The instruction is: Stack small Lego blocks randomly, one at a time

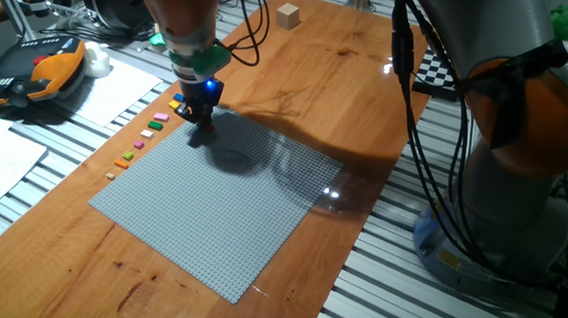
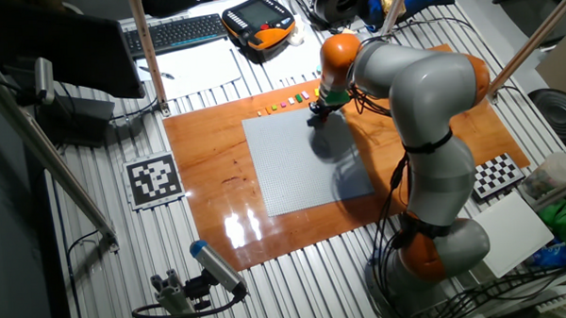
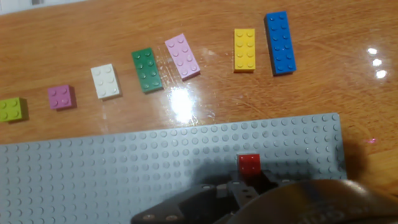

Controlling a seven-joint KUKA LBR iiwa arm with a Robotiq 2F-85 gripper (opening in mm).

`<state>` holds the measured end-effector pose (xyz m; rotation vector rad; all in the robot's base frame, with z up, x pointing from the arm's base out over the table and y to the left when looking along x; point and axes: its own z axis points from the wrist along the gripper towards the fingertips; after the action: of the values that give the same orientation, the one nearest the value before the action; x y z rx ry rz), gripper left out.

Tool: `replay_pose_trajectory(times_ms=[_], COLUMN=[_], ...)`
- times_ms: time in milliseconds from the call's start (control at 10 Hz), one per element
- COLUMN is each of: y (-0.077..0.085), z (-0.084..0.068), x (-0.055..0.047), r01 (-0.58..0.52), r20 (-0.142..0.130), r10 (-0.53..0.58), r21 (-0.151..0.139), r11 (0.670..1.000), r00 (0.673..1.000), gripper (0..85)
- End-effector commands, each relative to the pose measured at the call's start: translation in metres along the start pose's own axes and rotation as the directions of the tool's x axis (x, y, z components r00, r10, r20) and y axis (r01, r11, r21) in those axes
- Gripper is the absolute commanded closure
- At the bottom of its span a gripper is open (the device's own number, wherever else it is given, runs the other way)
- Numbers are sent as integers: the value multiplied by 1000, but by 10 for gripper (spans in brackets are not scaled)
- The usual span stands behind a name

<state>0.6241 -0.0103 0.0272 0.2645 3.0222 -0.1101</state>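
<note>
While the gripper (image 3: 249, 186) hangs over the red block (image 3: 250, 164) on the baseplate (image 3: 124, 174), claw closed on it; misaligned studs could tilt it; lifting might drag it off.

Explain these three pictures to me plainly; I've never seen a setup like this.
An orange and grey robot arm works at a wooden table. Two pictures come from fixed cameras on different sides; the third looks down from the arm's hand. Its end effector is lowered over a red brick on the grey studded baseplate; it grips the brick. Beside the plate lies a row of loose bricks, among them blue, yellow, pink, green and white.
</note>
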Motion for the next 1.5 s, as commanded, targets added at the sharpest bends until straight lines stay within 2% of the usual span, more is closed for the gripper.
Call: replay_pose_trajectory(times_ms=[0, 600, 700, 800, 900, 1100, 1200, 1400], y=[1, 1, 1, 1, 1, 1, 1, 1], z=[2, 6, 6, 6, 6, 6, 5, 2], x=[0, -1, -1, -1, -1, -1, -1, -2], r01=[5, -6, -10, -14, -18, -32, -41, -49], r20=[5, 4, 12, 21, 25, 30, 18, 23], r10=[-5, 6, 10, 14, 18, 31, 41, 48], r21=[3, 0, 6, 14, 16, 16, 19, 19], r11=[1000, 1000, 1000, 1000, 1000, 999, 999, 999], r00=[1000, 1000, 1000, 1000, 1000, 999, 999, 999], gripper=[850, 850, 680, 680, 510, 510, 340, 340])
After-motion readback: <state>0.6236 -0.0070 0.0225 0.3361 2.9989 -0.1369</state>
